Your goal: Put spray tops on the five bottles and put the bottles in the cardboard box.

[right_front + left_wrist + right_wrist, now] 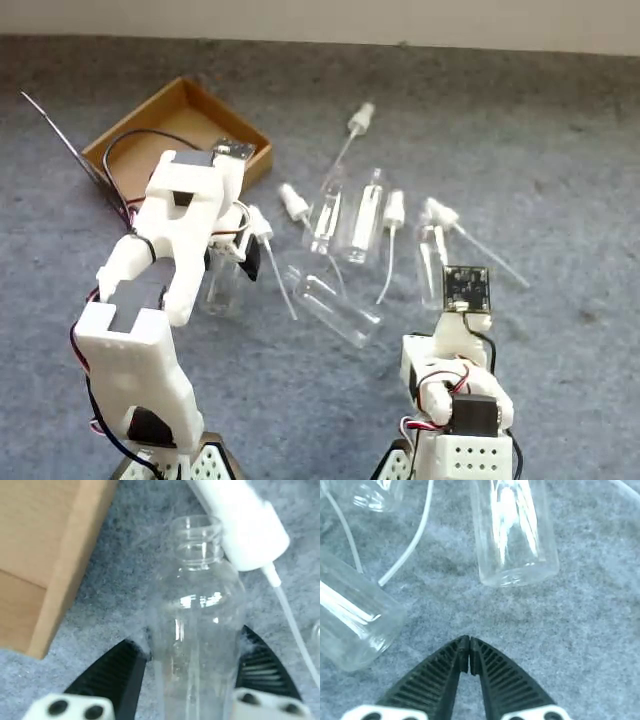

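Note:
My left gripper [190,642] is closing on a clear uncapped bottle [195,630], its black fingers [120,675] on both sides. A white spray top [240,525] with its tube lies against the bottle's open neck. In the high view this bottle [222,285] is just in front of the cardboard box [180,130]. My right gripper [469,645] is shut on nothing, low over the carpet, a short way from the base of another bottle [512,535]. Several more bottles [340,308] and spray tops [393,210] lie scattered mid-table.
The cardboard box wall [45,555] stands close beside the bottle between my left fingers. A bottle [350,625] and a thin tube [415,540] lie near my right gripper. One spray top [360,118] lies farther back. Grey carpet covers the table.

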